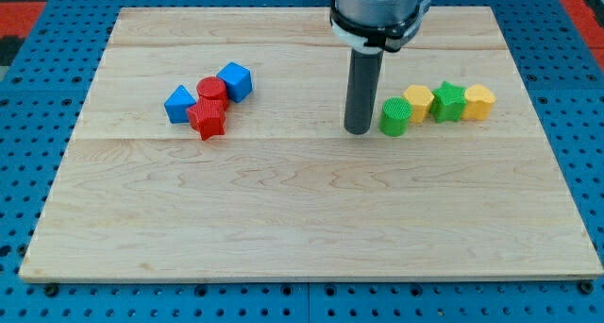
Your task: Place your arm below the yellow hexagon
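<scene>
Yellow hexagon [418, 103] sat in the right half of the wooden board [302, 219], second in a short row of four blocks running toward the view's right. Green cylinder [395, 117] was touching its lower-left side, green star [449, 102] was touching its right side, and a yellow block [479, 102], shape looked heart-like but couldn't confirm, closed the row at the view's right end. My tip [357, 130] was down on the board just to the view's left of the green cylinder, right beside it; contact vs. a hairline gap couldn't be told from this angle. So the tip was left of and slightly lower than the hexagon in the view, with the cylinder between them, not under the hexagon. No gripper on this rig, just the dark rod [361, 89] hanging straight from the arm mount [376, 11] at the view's top, so no open/closed state to report. Second cluster was well apart on the board's left: blue cube [236, 80], red cylinder [211, 89], blue triangle-ish block [178, 105], red star [207, 120], all bunched and touching.
</scene>
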